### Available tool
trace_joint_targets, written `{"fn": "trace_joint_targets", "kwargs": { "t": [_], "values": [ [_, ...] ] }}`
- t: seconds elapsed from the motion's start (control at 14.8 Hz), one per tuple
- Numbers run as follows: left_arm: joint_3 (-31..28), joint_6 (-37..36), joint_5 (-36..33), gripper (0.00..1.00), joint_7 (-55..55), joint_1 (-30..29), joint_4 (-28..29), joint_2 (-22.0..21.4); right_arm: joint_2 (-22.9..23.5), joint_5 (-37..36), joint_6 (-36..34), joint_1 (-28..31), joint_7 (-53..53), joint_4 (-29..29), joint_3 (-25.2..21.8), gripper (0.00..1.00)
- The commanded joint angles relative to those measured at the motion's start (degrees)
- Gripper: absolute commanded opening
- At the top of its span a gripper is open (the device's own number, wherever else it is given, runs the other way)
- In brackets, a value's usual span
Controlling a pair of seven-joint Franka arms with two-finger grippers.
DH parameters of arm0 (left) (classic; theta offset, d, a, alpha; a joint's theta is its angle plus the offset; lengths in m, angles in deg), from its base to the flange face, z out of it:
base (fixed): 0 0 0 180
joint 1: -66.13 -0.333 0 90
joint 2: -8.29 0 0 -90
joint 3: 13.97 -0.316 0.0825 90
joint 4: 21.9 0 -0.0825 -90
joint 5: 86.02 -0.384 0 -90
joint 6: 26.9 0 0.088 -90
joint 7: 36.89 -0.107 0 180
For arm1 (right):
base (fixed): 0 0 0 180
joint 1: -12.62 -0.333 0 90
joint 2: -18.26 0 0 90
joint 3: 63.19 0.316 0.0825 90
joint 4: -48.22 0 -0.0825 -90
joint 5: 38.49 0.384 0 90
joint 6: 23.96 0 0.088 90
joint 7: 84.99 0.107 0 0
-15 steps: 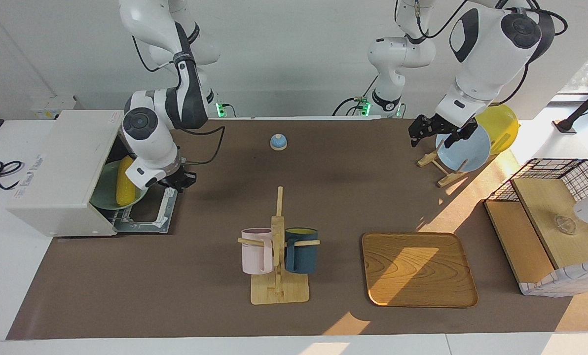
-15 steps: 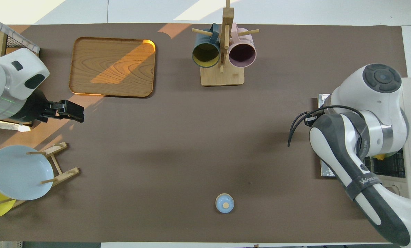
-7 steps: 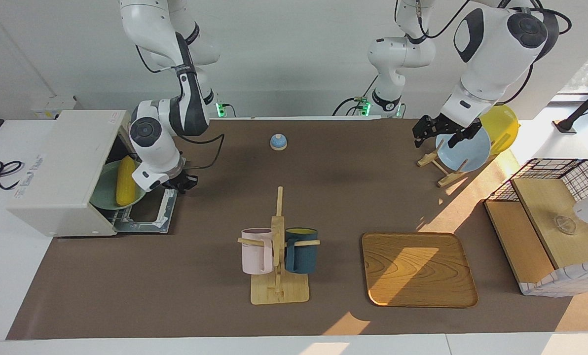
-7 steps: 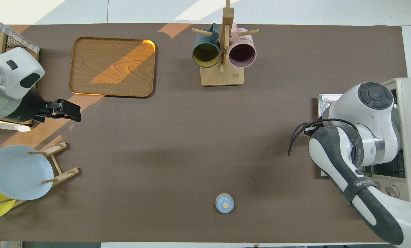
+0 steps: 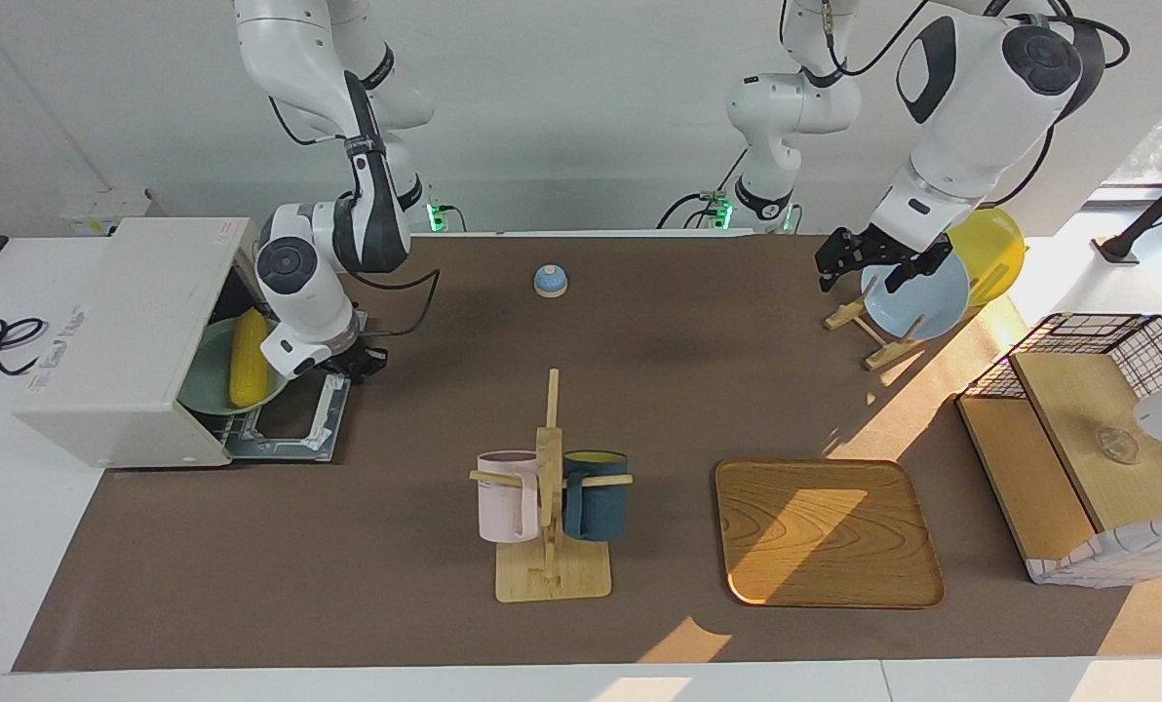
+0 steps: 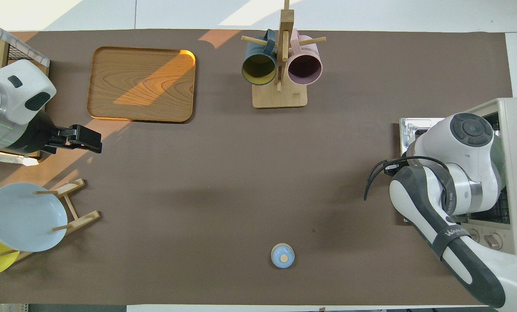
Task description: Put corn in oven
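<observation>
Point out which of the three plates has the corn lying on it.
The green plate inside the oven holds the corn. The blue plate and the yellow plate stand on edge in the wooden rack, empty.

The right gripper (image 5: 359,363) hangs low with its fingers pressed together, empty. The left gripper (image 5: 871,263) waits raised, fingers spread.

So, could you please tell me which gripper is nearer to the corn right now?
Right. The right gripper is over the open oven door, just beside the corn on its green plate. The left gripper waits over the plate rack at the table's other end.
</observation>
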Motion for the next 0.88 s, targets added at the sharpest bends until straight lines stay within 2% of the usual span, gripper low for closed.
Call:
{"fn": "trace_joint_targets", "kwargs": {
  "t": [0.0,0.2,0.27,0.68,0.81],
  "values": [
    [0.2,0.5,0.6,1.0,-0.5,-0.6,1.3,-1.5,-1.0,-5.7,-5.3,0.6,-0.7,4.0,0.2,0.0],
    [0.2,0.5,0.6,1.0,-0.5,-0.6,1.3,-1.5,-1.0,-6.0,-14.8,1.9,-7.5,11.9,-0.4,0.0],
    [0.2,0.5,0.6,1.0,-0.5,-0.6,1.3,-1.5,-1.7,-6.0,-16.5,4.3,-10.6,13.2,-0.4,0.0],
    [0.2,0.5,0.6,1.0,-0.5,-0.6,1.3,-1.5,-7.4,-5.5,-22.8,12.0,-20.7,14.4,-0.4,0.0],
    [0.2,0.5,0.6,1.0,-0.5,-0.6,1.3,-1.5,-8.8,-5.0,-25.4,11.6,-20.3,15.7,-0.1,0.0]
  ]
}}
